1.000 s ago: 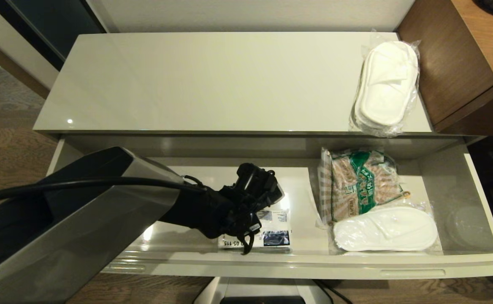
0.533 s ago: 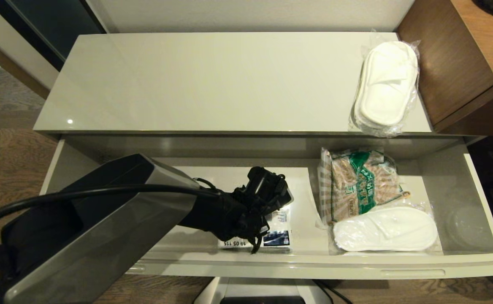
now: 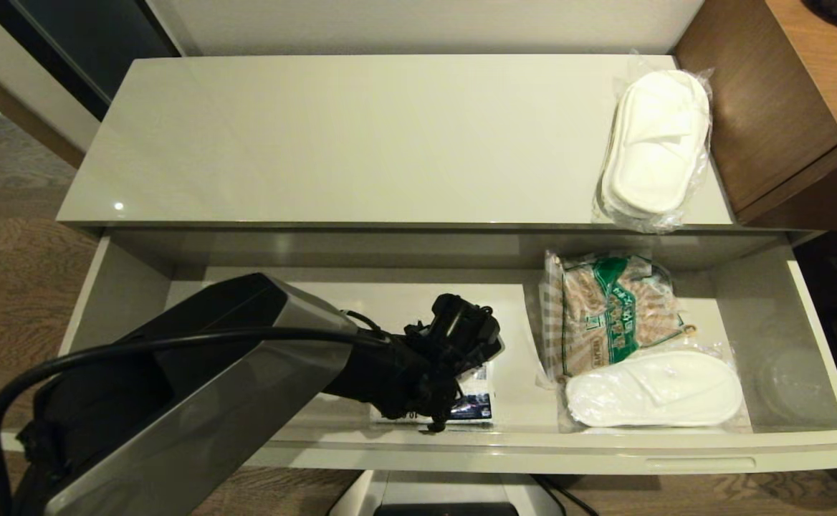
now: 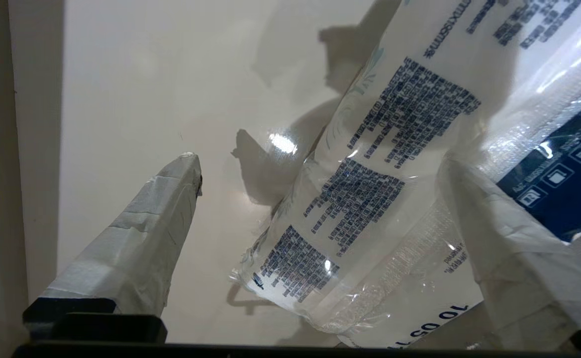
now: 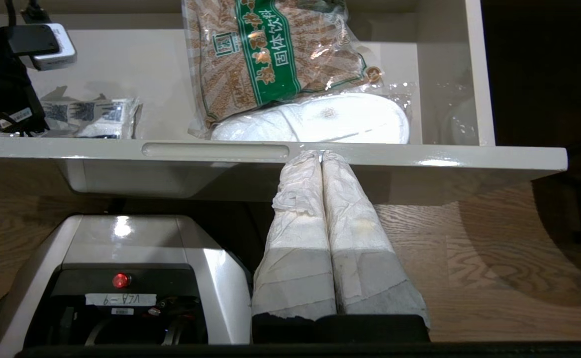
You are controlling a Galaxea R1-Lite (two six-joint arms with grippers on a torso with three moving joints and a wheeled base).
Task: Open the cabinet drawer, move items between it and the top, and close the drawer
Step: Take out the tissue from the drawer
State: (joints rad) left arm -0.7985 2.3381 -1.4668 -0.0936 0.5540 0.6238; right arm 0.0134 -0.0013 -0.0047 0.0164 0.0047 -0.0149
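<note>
Drawer (image 3: 812, 337) floor: tissue pack (image 3: 472, 405), snack bag (image 3: 612, 312), slippers (image 3: 653, 390). Top (image 3: 354, 136): second slipper pair (image 3: 656, 147), probably.

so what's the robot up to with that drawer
The cabinet drawer is pulled open. The left claw is down inside it, open, straddling the tissue pack on the drawer floor without closing on it yet. A snack bag and wrapped slippers lie in the drawer's right half. Another slipper pack sits on the cabinet top. The right claw is shut and parked up in front of the drawer.
</note>
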